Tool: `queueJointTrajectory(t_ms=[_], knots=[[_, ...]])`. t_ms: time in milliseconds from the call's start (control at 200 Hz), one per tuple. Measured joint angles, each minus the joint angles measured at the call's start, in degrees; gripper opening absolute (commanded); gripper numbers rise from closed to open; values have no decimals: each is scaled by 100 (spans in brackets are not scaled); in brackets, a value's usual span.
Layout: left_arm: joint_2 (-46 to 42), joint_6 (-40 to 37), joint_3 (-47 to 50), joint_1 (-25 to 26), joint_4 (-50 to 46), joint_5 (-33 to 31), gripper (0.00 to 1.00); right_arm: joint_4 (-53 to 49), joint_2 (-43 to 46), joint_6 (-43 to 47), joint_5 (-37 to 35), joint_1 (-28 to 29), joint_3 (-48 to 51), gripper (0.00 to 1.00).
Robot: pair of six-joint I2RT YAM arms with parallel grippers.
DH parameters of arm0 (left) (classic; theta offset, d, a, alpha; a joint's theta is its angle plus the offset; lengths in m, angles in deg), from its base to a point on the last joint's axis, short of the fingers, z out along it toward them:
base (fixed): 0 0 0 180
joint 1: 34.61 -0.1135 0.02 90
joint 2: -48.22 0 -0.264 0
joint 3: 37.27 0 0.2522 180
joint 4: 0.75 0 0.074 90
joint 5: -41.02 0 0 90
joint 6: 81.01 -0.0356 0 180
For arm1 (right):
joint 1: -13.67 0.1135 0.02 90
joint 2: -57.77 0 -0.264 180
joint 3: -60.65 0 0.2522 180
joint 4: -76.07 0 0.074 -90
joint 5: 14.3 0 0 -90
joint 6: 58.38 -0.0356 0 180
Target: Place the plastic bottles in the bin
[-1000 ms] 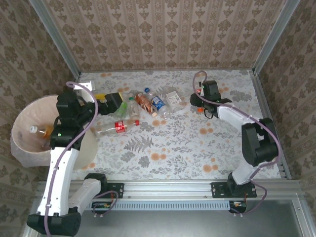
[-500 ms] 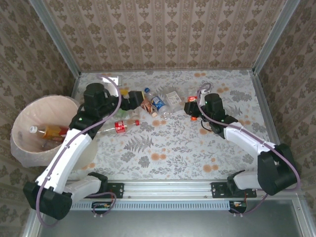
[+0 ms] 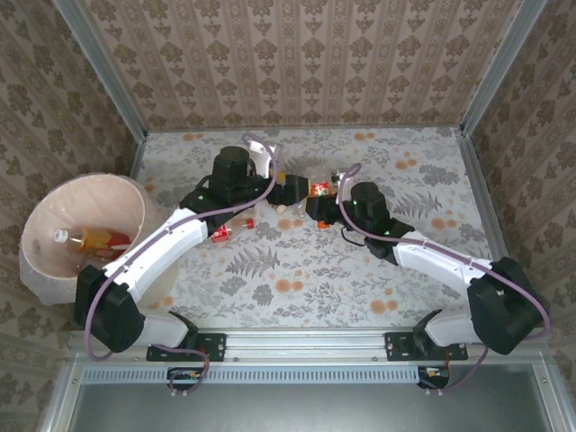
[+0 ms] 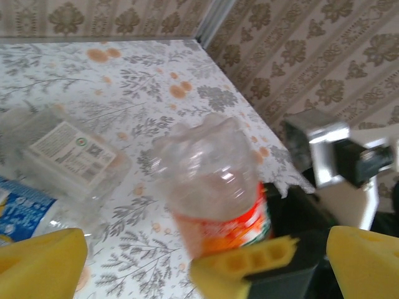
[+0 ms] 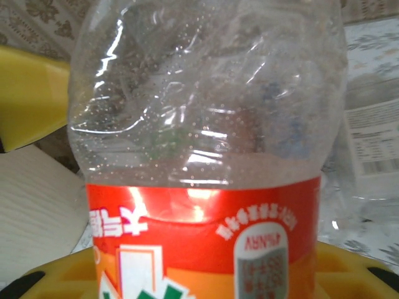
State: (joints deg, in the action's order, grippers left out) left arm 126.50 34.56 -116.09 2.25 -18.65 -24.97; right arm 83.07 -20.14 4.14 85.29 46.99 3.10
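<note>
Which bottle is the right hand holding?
The orange-labelled bottle, clamped in the right hand. The white-labelled bottle and blue-labelled bottle lie loose on the table.

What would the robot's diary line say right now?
step: likely handover | right gripper: shut on orange-label bottle | left gripper: open, bottle ahead of fingers

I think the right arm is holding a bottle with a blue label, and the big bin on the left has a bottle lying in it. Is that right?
Not quite. The label is orange-red, not blue, as the right wrist view shows up close. The rest holds: the right gripper grips that held bottle, and the bin on the left has a binned bottle lying in it.
</note>
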Motion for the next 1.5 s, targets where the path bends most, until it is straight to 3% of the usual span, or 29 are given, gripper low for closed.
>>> queueJointTrajectory(t_ms=[320,500,665,730,865,965,1255,1500], knots=[[345,391,-63,90,170,-389,98,789,-367,-190,295,275,-107,37],[640,501,-291,87,177,-122,84,1213,-369,-238,549,321,-107,37],[726,562,-337,66,271,175,63,1364,-389,-256,748,339,-107,39],[721,535,-341,66,293,214,59,1377,-391,-256,763,348,-107,45],[673,516,-341,61,256,170,57,1338,-391,-219,850,348,-125,71],[546,470,-339,39,162,11,54,1150,-389,-42,927,348,-197,82],[-319,155,-304,-216,-461,-1123,54,352,341,726,857,348,-223,91],[-1392,-446,-308,-505,-1182,-2400,54,-46,918,1386,256,348,-212,100]])
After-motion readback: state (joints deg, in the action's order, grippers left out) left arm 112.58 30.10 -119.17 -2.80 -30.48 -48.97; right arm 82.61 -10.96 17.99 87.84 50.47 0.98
